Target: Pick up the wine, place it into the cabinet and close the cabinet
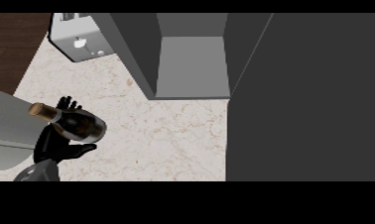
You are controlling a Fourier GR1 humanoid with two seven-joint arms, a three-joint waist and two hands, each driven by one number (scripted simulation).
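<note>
A dark wine bottle [82, 125] with a tan top is tilted at the lower left, its neck pointing up and left. My left hand [53, 144] is open around it: fingers [68, 103] show behind the bottle and the thumb is under its body. The bottle is above the marble counter [168, 134], left of and nearer than the cabinet. The grey cabinet [192, 64] stands open at the top centre, and nothing shows on its shelf. Its dark door [300, 99] is swung out and fills the right side. My right hand does not show.
A silver toaster [79, 39] sits on the counter at the upper left, just beside the cabinet's left wall. A light grey shape [13, 121] lies along the left edge behind my hand. Dark wood [18, 34] borders the counter at the far upper left.
</note>
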